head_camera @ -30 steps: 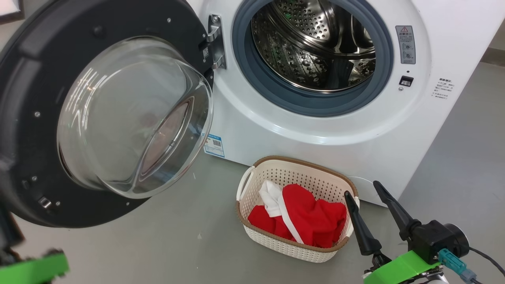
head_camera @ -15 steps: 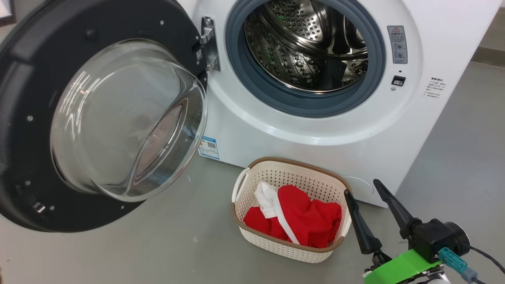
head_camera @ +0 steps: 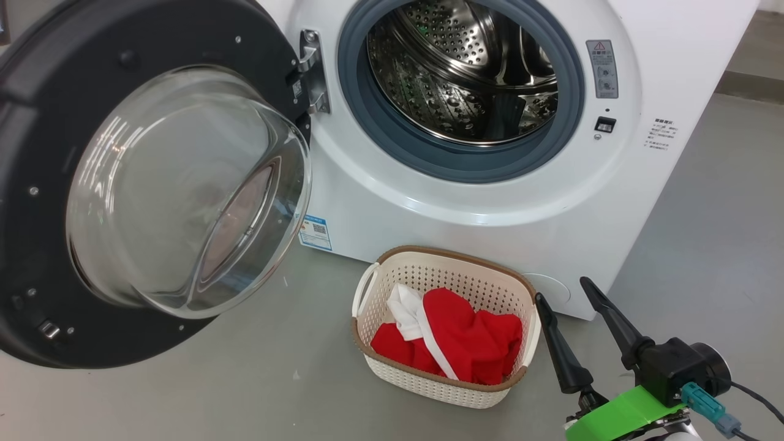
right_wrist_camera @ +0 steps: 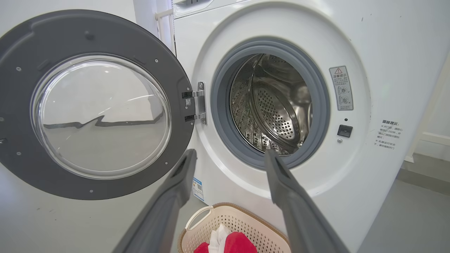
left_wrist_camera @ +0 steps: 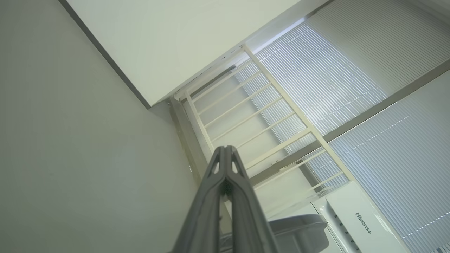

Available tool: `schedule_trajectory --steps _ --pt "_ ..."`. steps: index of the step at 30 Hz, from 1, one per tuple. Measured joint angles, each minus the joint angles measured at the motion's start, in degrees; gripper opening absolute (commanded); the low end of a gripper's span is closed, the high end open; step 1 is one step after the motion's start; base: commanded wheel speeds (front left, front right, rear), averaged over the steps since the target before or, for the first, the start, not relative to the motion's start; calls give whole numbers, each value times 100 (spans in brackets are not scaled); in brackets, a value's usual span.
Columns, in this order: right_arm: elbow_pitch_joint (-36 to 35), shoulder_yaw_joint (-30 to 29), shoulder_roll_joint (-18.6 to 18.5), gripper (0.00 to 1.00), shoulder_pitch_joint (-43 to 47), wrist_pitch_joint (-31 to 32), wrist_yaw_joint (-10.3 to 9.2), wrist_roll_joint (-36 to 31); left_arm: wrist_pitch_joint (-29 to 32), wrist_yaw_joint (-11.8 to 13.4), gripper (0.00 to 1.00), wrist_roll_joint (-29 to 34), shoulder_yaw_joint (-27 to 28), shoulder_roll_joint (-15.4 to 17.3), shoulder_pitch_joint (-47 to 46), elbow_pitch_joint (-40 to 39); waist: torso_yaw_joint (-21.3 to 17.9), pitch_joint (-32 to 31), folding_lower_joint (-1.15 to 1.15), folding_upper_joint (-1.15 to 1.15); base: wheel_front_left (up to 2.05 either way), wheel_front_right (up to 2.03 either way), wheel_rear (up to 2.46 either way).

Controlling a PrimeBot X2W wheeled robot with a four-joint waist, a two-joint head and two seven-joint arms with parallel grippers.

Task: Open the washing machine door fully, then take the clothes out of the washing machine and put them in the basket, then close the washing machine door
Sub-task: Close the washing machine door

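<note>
The washing machine [head_camera: 429, 214] stands with its door [head_camera: 184, 196] swung wide open to the left on its hinge [head_camera: 311, 67]. The steel drum [head_camera: 465, 73] shows no cloth. On the floor in front sits the basket [head_camera: 453, 254], with the red and white clothes [head_camera: 465, 343] inside. My right gripper [head_camera: 561, 290] is open and empty, just right of the basket. In the right wrist view its fingers [right_wrist_camera: 231, 154] frame the door [right_wrist_camera: 98, 116], the machine [right_wrist_camera: 351, 42], the basket [right_wrist_camera: 246, 214] and the clothes [right_wrist_camera: 239, 244]. My left gripper [left_wrist_camera: 225, 149] is shut on nothing and points about level toward a white rail frame.
Grey floor [head_camera: 275, 380] stretches left of the basket under the open door and to the machine's right [head_camera: 704, 245]. The left wrist view shows a white rail frame [left_wrist_camera: 267, 116], window blinds [left_wrist_camera: 351, 70] and a white Hisense appliance [left_wrist_camera: 362, 221].
The head camera has shifted, so the whole scene slid left in the picture. The blurred green part of my left arm has left the lower left corner. Door and basket have not moved.
</note>
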Motion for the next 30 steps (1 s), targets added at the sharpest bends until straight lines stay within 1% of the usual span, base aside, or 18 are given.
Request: schedule_trajectory --steps 4,8,12,16,22,30 --pt "-15 9 0 100 0 11 0 -24 364 23 0 -280 71 96 -396 670 -39 17 0 0 0 0 0" --pt "-33 30 0 100 0 53 0 -26 823 23 0 -476 88 287 -675 1214 -97 34 0 0 0 0 0" --pt "-45 47 0 100 0 59 0 -43 1152 -1 0 -510 14 424 -838 1610 -151 52 0 0 0 0 0" --pt "-55 78 -1 100 0 86 -1 -56 1390 -27 0 -494 -116 455 -861 1963 -201 55 0 0 0 0 0" --pt "-59 151 -4 100 1 99 0 -55 1738 -336 0 -472 -281 533 -861 2272 -244 58 0 0 0 0 0" --pt "-93 169 -8 100 2 91 0 -38 2156 -697 0 -475 -385 590 -861 2394 -202 87 0 0 0 0 0"
